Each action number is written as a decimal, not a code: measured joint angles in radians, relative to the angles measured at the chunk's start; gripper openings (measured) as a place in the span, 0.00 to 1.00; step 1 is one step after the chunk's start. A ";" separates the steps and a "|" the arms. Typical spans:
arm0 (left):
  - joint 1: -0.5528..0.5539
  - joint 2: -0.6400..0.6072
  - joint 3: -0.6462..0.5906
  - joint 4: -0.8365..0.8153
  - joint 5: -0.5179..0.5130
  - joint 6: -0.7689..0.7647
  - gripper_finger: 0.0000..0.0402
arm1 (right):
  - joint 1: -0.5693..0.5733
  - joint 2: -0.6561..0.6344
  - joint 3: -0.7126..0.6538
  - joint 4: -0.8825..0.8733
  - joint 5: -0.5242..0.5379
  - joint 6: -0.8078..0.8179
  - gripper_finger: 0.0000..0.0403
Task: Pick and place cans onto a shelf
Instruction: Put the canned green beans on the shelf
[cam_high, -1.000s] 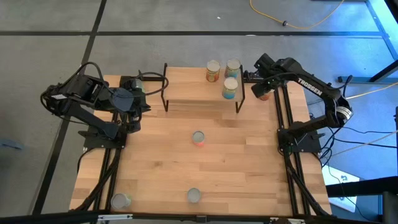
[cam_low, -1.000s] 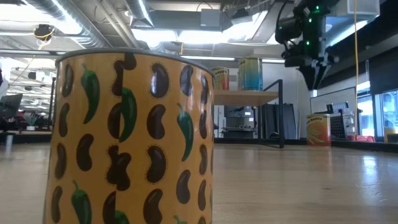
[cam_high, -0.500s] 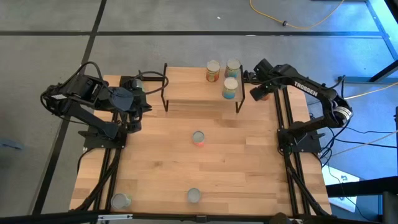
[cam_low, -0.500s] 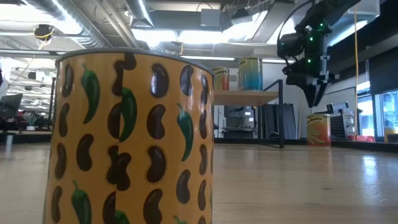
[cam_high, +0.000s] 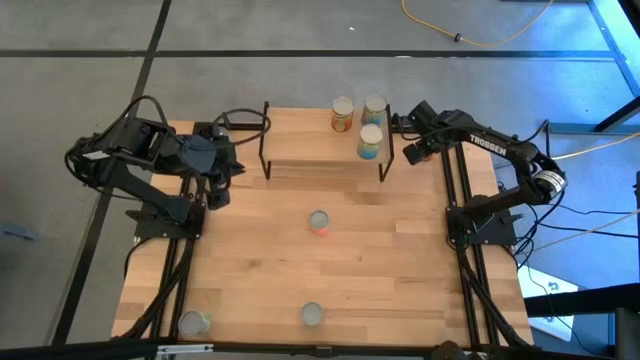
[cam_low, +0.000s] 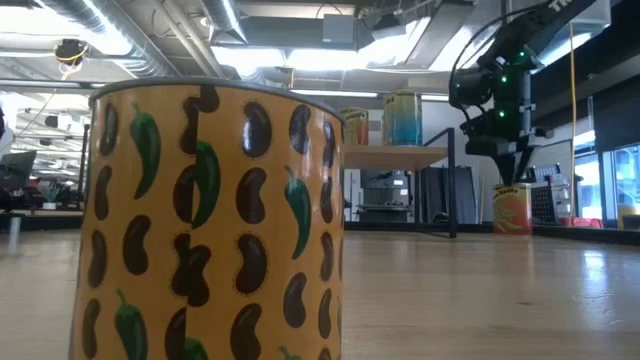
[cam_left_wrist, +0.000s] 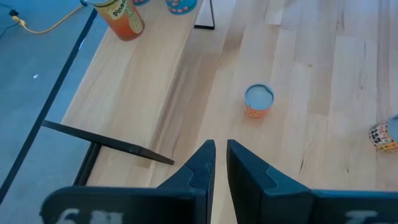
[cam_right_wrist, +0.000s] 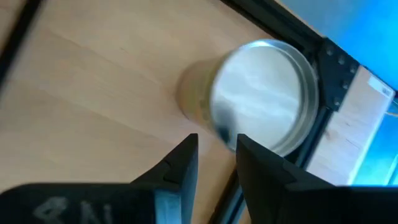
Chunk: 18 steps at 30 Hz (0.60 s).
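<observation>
The shelf (cam_high: 325, 150) stands at the table's far middle with three cans (cam_high: 369, 140) on its plank near the right end. An orange can (cam_low: 512, 207) with a silver top (cam_right_wrist: 264, 93) stands on the table right of the shelf. My right gripper (cam_low: 510, 178) hangs just above it, pointing down, fingers (cam_right_wrist: 186, 162) a narrow gap apart, touching nothing. My left gripper (cam_left_wrist: 220, 155) is shut and empty at the table's far left, left of the shelf. An orange can (cam_high: 318, 222) stands mid-table. A yellow bean can (cam_low: 215, 220) stands at the near edge.
Another can (cam_high: 193, 322) stands at the near left corner, and the bean can stands at the near middle. The shelf's black wire legs (cam_high: 385, 160) stand close to my right gripper. The right arm's black frame rail (cam_right_wrist: 323, 68) runs beside the orange can.
My right gripper has come down toward the orange can right of the shelf, moving a little toward the shelf, and now hangs just over the can's top. No can has moved.
</observation>
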<state>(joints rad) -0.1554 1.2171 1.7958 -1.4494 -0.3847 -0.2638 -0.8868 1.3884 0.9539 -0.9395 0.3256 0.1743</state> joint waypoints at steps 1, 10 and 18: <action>0.000 0.000 0.000 0.000 0.000 0.000 0.08 | -0.006 0.000 -0.009 0.008 0.006 -0.001 0.27; 0.000 0.000 0.000 0.000 0.000 0.000 0.08 | -0.021 -0.003 -0.056 0.113 0.014 -0.029 0.27; 0.000 0.000 0.000 0.000 0.000 0.000 0.08 | -0.023 -0.002 -0.056 0.113 0.004 -0.049 0.03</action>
<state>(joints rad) -0.1555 1.2171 1.7958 -1.4496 -0.3847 -0.2634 -0.9100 1.3864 0.8978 -0.8261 0.3298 0.1251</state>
